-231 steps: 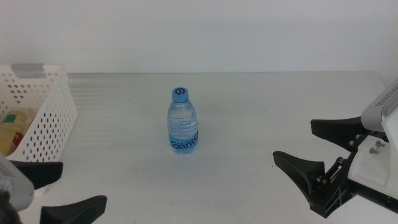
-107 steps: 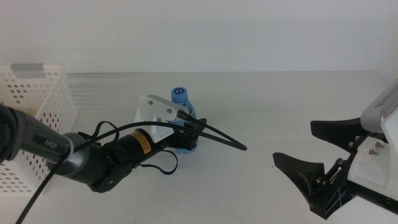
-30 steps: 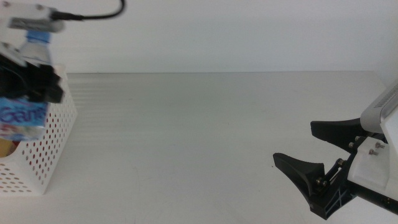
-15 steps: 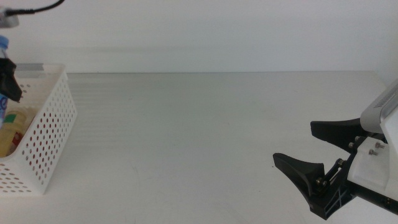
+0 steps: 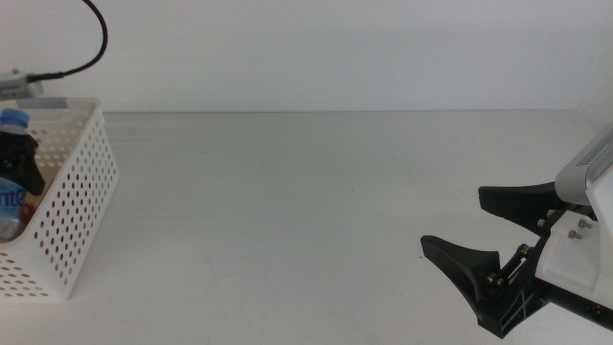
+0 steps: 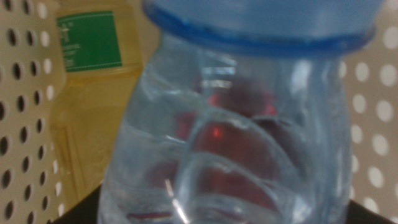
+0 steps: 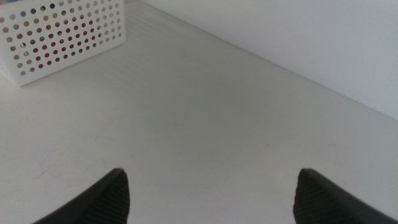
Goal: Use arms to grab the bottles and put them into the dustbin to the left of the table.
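Observation:
My left gripper (image 5: 17,161) is at the far left, lowered into the white perforated dustbin (image 5: 81,196), and is shut on the clear blue-capped water bottle (image 5: 10,192). In the left wrist view the water bottle (image 6: 236,143) fills the picture. The yellow-drink bottle (image 6: 93,74) with its green label lies behind it inside the dustbin. A blurred red shape shows through the water bottle. My right gripper (image 5: 452,218) waits open and empty at the bottom right, well above the table (image 5: 316,211). Its jaws stand wide apart in the right wrist view (image 7: 211,177).
The left arm's black cable (image 5: 91,38) loops above the dustbin at the top left. The dustbin also shows in the right wrist view (image 7: 62,31). A white wall runs along the table's far edge.
My left gripper has come down with the water bottle into the dustbin. Earlier it took the bottle from the table's middle and carried it left. The right arm has not moved.

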### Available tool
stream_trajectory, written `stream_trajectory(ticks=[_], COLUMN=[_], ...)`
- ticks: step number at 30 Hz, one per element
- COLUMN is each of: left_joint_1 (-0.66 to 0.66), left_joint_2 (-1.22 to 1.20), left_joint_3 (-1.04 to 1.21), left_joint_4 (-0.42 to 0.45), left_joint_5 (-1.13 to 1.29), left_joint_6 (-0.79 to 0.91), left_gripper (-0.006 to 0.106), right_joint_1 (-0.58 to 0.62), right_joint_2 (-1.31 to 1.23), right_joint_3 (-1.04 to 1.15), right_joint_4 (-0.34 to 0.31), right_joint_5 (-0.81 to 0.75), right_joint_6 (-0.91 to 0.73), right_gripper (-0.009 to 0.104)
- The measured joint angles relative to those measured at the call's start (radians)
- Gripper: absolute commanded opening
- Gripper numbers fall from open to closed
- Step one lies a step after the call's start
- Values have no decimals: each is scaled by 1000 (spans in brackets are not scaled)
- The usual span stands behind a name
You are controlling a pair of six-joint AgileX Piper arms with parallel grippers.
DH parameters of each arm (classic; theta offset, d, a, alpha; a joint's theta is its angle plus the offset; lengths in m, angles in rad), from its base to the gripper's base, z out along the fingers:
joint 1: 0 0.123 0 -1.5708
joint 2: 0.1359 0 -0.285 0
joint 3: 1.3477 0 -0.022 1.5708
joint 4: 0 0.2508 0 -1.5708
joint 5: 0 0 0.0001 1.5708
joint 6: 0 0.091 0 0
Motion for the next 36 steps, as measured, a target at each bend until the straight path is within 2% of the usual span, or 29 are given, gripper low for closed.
stream_trajectory(ticks=[3,7,8,10,17,26,30,36], left_joint_1=[0,0,0,0,0,-16,-82,-267], left_joint_2=[26,37,37,37,21,-133,-236,-390], left_joint_3=[0,0,0,-1,-29,-39,-5,81], left_joint_4=[-6,-10,-11,-12,-18,-35,-48,-53], left_joint_5=[-2,-1,-4,-3,58,85,70,-41], left_joint_6=[0,0,3,4,4,3,-9,-11], left_gripper=[1,15,75,91,89,80,80,80], right_joint_1=[0,0,0,0,0,0,0,0], right_joint_2=[0,0,0,0,0,0,0,0], right_joint_3=[0,0,0,0,0,0,0,0], right_joint_4=[0,0,0,0,0,0,0,0], right_joint_5=[0,0,0,0,0,0,0,0], right_joint_6=[0,0,0,0,0,0,0,0], right_gripper=[87,87,87,87,87,87,87,87])
